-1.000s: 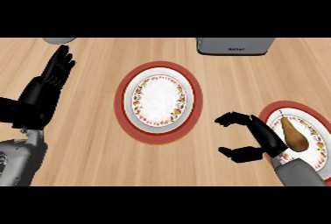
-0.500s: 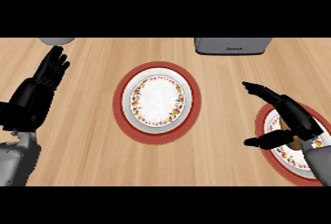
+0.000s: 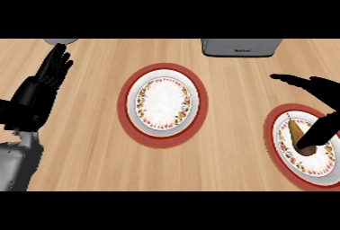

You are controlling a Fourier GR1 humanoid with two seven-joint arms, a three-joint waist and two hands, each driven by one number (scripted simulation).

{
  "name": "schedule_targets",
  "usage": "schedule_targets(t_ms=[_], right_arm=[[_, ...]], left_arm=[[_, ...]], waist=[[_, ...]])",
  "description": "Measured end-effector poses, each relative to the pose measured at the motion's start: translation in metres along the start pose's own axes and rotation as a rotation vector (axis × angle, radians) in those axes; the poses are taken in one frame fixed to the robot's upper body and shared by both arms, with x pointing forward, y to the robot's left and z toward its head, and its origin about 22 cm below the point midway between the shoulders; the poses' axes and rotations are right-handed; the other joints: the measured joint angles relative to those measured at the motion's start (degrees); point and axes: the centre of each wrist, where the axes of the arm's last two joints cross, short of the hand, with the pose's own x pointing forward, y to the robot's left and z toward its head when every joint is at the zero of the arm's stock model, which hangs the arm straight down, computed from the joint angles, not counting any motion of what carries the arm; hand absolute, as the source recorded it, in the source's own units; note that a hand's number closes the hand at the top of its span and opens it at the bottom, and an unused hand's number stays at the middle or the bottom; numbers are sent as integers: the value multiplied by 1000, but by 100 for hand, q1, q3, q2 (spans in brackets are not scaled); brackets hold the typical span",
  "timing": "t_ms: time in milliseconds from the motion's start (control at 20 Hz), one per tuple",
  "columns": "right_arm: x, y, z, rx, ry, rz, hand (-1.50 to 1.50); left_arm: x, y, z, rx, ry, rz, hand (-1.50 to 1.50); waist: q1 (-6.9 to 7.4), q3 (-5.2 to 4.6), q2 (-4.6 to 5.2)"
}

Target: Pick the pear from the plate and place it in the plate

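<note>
The pear (image 3: pixel 301 140) is seen lying on the right plate (image 3: pixel 279 148), under the right hand (image 3: pixel 323 96), whose fingers (image 3: pixel 317 132) are spread apart around it. The left hand (image 3: pixel 48 76) is held open at the far left.

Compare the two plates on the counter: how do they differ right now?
The middle plate carries nothing and shows whole; the right plate holds the pear and runs past the view's edge. The right hand is over the right plate; no hand is near the middle plate. Both have red rims and the same flowered border.
</note>
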Motion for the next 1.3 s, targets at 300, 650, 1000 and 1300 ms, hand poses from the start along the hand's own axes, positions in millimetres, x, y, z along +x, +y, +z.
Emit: schedule_targets(t_ms=[300,650,1000,1300], right_arm=[[20,-9,-8,235,181,164,-150],[21,1,-24,328,273,245,-150],[3,20,-38,337,378,337,-150],[-16,29,-50,363,435,360,-150]], left_arm=[[-2,3,1,-7,-3,2,0],[-3,3,5,4,-4,6,0],[-3,11,4,1,-1,1,0],[-3,5,3,-3,0,10,0]], waist=[[45,5,11],[-5,16,11],[-11,20,16],[-15,21,16]])
